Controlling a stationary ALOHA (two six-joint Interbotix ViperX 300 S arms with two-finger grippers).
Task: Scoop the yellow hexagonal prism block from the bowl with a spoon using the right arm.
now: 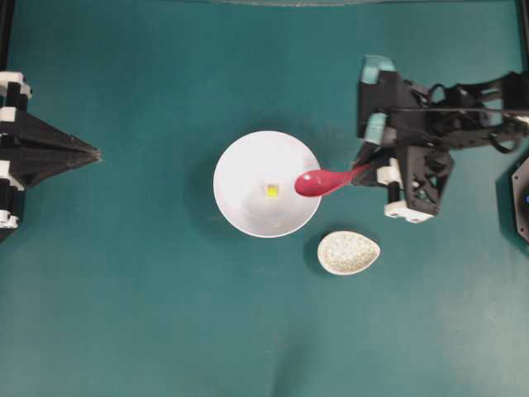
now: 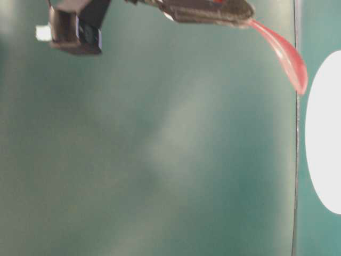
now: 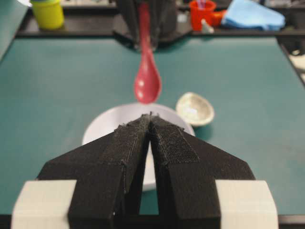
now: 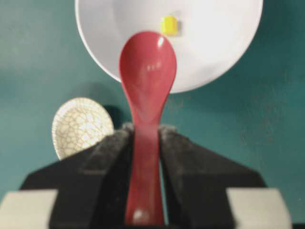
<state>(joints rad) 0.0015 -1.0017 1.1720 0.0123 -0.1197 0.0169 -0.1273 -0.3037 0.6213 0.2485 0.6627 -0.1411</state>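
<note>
Seen from the left wrist camera, the left tool (image 3: 150,125) sits nearest, its two black fingers pressed together with nothing between them, hovering high over the teal table (image 3: 57,95). Just past its tips lies the white bowl (image 3: 102,125), and at about 1 o'clock from the bowl rests the speckled egg-shaped dish (image 3: 194,109). Above the bowl's far rim hangs the pink-red spoon (image 3: 147,83), scoop downward, its handle rising into the right tool.

Farther back, beyond the table's far edge, a dark shelf carries a yellow-green cup (image 3: 47,13), an orange cup (image 3: 202,13) and a blue cloth (image 3: 252,15).

From overhead, the right tool (image 1: 369,169) is clenched on the spoon's handle at 3 o'clock from the bowl, the scoop overlapping the bowl's right rim. The yellow hexagonal prism block (image 1: 272,191) lies inside the bowl near its centre, apart from the scoop. The table surface is a plain, matte teal sheet.
</note>
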